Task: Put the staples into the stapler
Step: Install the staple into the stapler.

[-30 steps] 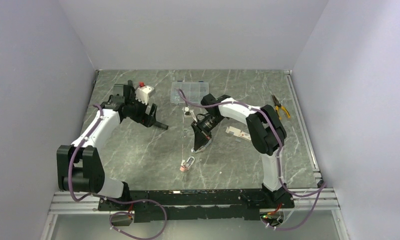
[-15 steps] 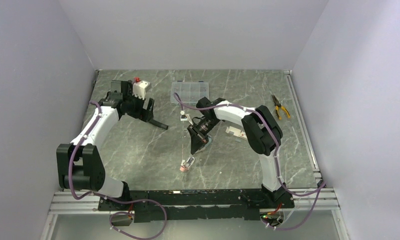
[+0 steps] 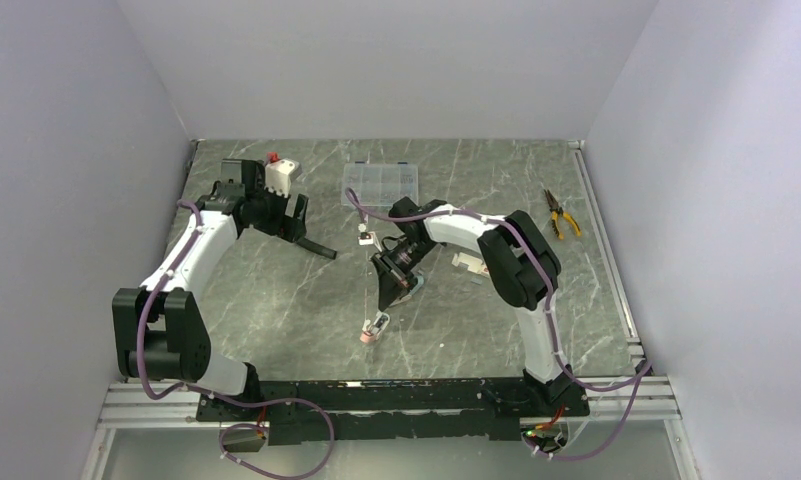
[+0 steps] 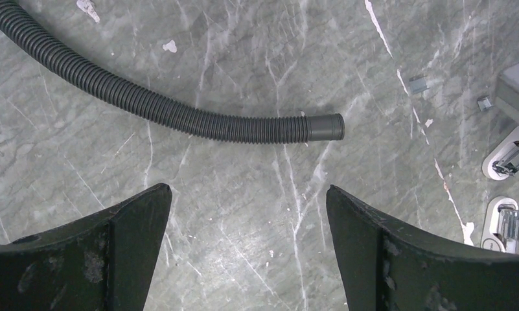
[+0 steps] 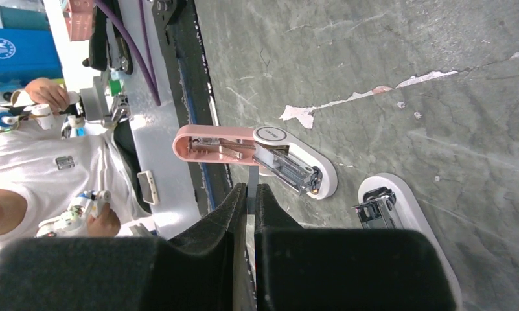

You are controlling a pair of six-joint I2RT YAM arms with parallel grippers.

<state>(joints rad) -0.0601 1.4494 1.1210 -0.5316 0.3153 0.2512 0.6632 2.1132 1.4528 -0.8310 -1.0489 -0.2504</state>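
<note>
A small open stapler (image 5: 289,165) lies on the table, its pink top arm (image 5: 211,144) swung back and its white base with the metal channel showing. In the top view it (image 3: 373,329) lies near the front middle. My right gripper (image 5: 250,191) is shut on a thin grey strip of staples (image 5: 252,181) whose end sticks out just above the stapler; in the top view this gripper (image 3: 389,292) hovers just behind the stapler. A second white stapler (image 5: 399,207) lies beside the first. My left gripper (image 4: 247,194) is open and empty over bare table, at the far left in the top view (image 3: 301,213).
A black corrugated hose (image 4: 179,110) lies ahead of my left gripper. Two small white staplers (image 4: 506,159) show at the right edge of the left wrist view. A clear organiser box (image 3: 381,183), a white carton (image 3: 473,265) and orange-handled pliers (image 3: 561,213) lie further back.
My right gripper has moved left and nearer to the stapler with the strip held. My left gripper has drawn back a little toward the far left.
</note>
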